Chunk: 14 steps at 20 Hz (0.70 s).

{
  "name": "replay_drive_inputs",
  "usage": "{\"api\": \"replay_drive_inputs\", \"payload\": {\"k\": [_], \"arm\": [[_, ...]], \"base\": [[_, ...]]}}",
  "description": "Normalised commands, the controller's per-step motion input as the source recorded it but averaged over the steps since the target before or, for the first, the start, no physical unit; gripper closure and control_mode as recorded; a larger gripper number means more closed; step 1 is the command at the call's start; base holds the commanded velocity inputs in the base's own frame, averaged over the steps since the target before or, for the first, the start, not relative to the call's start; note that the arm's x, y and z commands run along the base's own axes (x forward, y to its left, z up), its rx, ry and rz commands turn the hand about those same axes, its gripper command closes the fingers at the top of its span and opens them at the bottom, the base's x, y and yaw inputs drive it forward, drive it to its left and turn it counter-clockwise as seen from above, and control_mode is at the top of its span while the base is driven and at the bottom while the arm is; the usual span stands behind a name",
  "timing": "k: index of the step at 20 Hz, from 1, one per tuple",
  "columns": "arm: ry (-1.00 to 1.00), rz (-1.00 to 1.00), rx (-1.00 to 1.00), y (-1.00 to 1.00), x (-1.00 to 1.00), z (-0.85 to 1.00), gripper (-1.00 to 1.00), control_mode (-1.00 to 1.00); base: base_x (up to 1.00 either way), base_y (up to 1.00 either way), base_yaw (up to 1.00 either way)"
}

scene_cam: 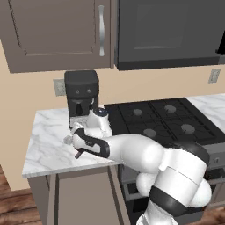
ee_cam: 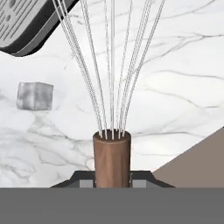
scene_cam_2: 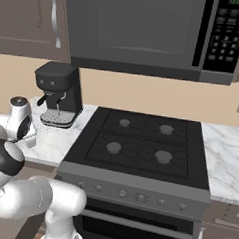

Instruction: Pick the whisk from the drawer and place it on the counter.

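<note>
**Whisk held over the counter, ready to be set down**

We have the whisk (ee_cam: 112, 131) in the gripper (ee_cam: 112, 179): the 2 fingers are closed on the base of its brown handle, 1 dark tip on each side. Its long axis runs crosswise to the fingers, wire head out to one side, so the whole whisk lies across the hand and over the marble. In the left base view the gripper (scene_cam: 75, 145) sits low over the counter (scene_cam: 48, 145), near its front edge and in front of the coffee machine (scene_cam: 81, 93); a bit of brown handle sticks out just below the hand there.

We cannot tell whether the wires already touch the slab or hang just above it. We judge that the coming move is a short lowering and release, with the whisk going down roughly flat.

The handle is a smooth, round wooden cylinder; the head is a fan of thin, silvery wires, springy by the look of them. The counter is flat white marble with grey veins. A small grey cube (ee_cam: 35, 96) lies beside the wires, near the coffee machine's grated tray (ee_cam: 26, 22).
</note>
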Motion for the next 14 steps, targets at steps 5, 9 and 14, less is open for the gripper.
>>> {"api": "replay_drive_inputs", "payload": {"k": [5, 9, 14], "arm": [[0.0, 0.0, 0.0, 0.0, 0.61, -0.57, 1.0, -1.0], [0.0, 0.0, 0.0, 0.0, 0.5, -0.5, 1.0, -1.0], [0.0, 0.0, 0.0, 0.0, 0.21, -0.36, -1.0, -1.0]], "base": [[0.0, 0.0, 0.0], [0.0, 0.0, 0.0], [0.0, 0.0, 0.0]]}}
